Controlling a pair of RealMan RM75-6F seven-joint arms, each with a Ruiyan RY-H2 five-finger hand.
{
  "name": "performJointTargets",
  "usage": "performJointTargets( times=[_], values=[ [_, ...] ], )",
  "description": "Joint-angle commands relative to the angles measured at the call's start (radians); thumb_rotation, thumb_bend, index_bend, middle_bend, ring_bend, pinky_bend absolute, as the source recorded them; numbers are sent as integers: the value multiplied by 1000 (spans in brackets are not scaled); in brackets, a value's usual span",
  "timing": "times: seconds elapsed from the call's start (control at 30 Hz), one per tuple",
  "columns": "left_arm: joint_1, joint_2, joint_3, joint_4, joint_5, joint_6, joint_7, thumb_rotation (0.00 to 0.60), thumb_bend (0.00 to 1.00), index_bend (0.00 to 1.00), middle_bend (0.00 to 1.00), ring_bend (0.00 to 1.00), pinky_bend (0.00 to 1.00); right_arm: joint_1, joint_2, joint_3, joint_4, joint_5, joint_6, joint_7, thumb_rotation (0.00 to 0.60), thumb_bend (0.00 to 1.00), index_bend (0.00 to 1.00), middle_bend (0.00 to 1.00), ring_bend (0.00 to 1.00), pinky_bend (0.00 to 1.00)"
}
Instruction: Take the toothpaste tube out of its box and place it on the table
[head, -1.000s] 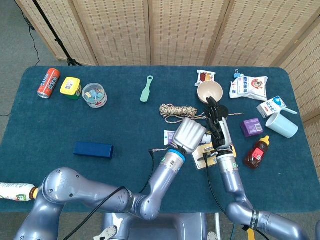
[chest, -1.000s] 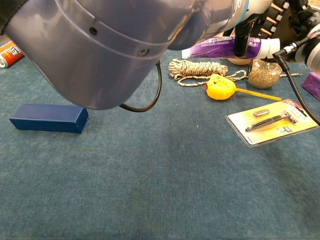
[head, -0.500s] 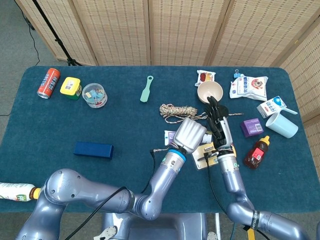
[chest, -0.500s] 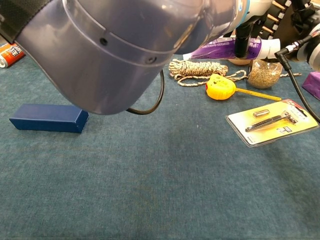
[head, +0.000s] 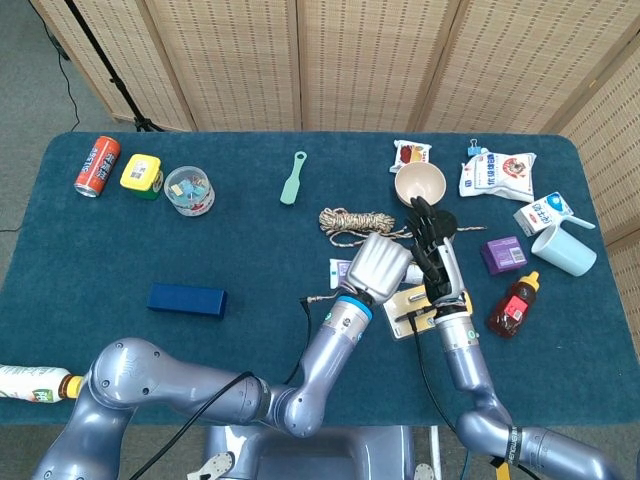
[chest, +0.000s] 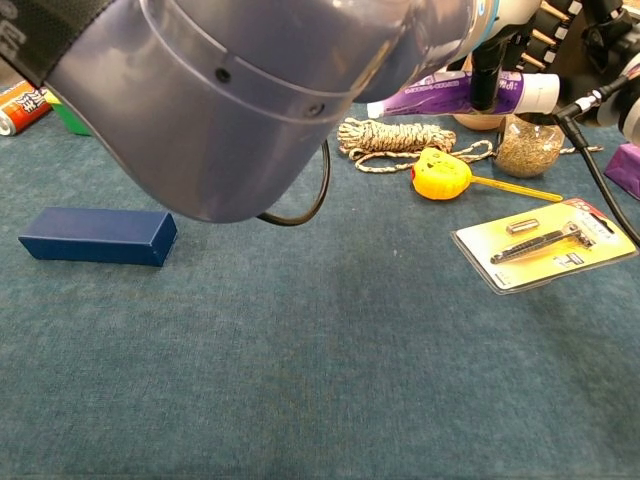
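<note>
The dark blue toothpaste box lies flat on the table at the left, away from both hands. My left hand grips the purple and white toothpaste tube and holds it level above the table, cap end to the right. Its dark fingers wrap the tube near the cap. My right hand is just to the right of the cap, fingers stretched out and holding nothing. In the chest view my left forearm hides most of the upper scene.
Under the hands lie a yellow razor pack, a yellow pumpkin-shaped toy on a stick and a rope coil. A bowl, purple box, sauce bottle and cup crowd the right. A can sits far left.
My right hand has edged slightly left toward the tube's cap. The left forearm has shifted a little in the chest view; the tube stays gripped at about the same height.
</note>
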Motion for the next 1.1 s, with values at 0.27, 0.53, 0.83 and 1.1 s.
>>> performJointTargets(
  times=[0.27, 0.53, 0.83, 1.1],
  values=[
    [-8, -11, -13, 7, -4, -3, 6, 600, 845, 670, 637, 674, 664, -4, -2, -20, -4, -14, 11, -16, 275, 0, 0, 0, 0, 0],
    [-14, -17, -18, 12, -9, 0, 17, 600, 845, 671, 638, 674, 664, -6, 0, -26, -11, -20, 15, -14, 274, 0, 0, 0, 0, 0],
    [-7, -13, -14, 3, -3, 3, 20, 600, 845, 671, 638, 674, 664, -12, 7, -22, -5, -14, 23, -14, 277, 0, 0, 0, 0, 0],
    [32, 31, 16, -71, 35, 28, 15, 600, 844, 671, 638, 668, 664, -8, 23, -7, 14, -7, 18, -8, 277, 0, 0, 0, 0, 0]
  ],
)
